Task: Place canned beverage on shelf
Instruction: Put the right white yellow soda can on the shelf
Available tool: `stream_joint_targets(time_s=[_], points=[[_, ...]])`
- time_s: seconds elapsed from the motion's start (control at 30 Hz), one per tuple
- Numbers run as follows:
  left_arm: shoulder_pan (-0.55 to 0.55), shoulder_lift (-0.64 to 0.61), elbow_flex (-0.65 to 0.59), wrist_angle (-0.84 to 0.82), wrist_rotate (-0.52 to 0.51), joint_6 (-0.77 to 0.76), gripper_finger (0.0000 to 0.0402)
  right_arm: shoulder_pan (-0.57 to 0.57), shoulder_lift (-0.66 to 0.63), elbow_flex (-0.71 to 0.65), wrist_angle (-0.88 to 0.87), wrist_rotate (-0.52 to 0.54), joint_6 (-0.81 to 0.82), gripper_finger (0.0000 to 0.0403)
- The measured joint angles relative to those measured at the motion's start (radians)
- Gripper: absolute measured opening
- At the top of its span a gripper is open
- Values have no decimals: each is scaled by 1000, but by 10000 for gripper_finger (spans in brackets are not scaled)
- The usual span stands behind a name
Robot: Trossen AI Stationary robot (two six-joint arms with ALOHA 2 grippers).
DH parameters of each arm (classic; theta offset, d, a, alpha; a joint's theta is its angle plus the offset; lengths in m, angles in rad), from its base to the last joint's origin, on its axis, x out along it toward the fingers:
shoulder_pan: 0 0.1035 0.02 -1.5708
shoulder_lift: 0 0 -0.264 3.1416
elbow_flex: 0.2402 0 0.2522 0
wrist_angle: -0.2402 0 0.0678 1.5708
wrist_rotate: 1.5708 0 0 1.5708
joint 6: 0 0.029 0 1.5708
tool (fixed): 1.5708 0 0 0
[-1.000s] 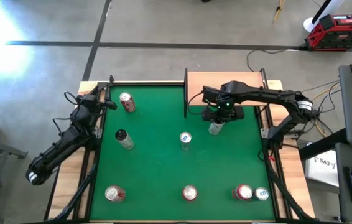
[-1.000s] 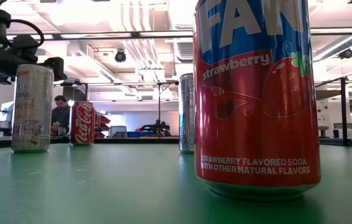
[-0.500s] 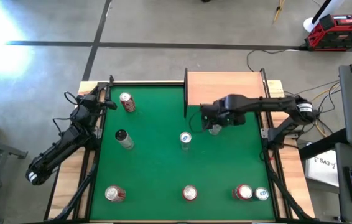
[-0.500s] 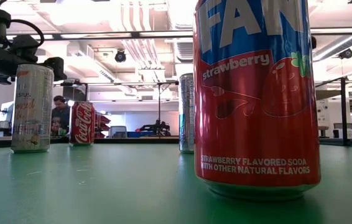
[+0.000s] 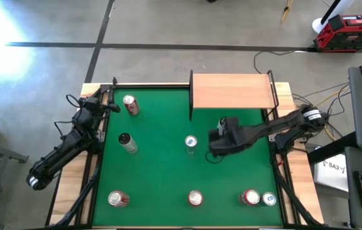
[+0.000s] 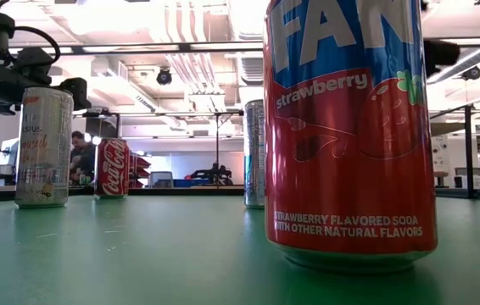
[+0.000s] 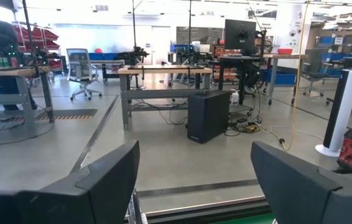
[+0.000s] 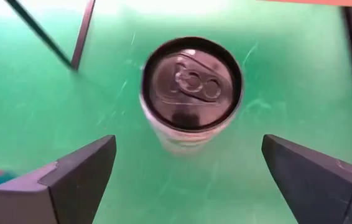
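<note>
While its fingers (image 8: pixel 76 174) stand spread, the right gripper (image 8: pixel 188 180) hangs over a can (image 8: pixel 191 93).
That can stands upright on the green table (image 8: pixel 33 112), ahead of and between the fingers, touching neither; the shelf (image 5: pixel 232 91) lies beyond, bare. The left gripper (image 7: pixel 191 186), fingers apart, waits at the table's far left corner.

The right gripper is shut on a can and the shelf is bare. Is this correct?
Not quite. In the right wrist view the right gripper is open, and the can stands free on the green table. The shelf is indeed bare.
</note>
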Motion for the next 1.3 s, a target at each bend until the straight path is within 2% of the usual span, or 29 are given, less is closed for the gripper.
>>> stream_joint_targets(time_s=[0.2,0.3,0.7,0.97,1.3], points=[[0,0,0,0,0,0,293,44,71,-69,5,170,164,396],[0,0,0,0,0,0,293,47,111,-79,6,221,210,396],[0,0,0,0,0,0,293,46,239,-83,-6,264,363,396],[0,0,0,0,0,0,293,50,299,-83,-77,289,495,396],[0,0,0,0,0,0,293,57,332,-58,-74,317,476,396]])
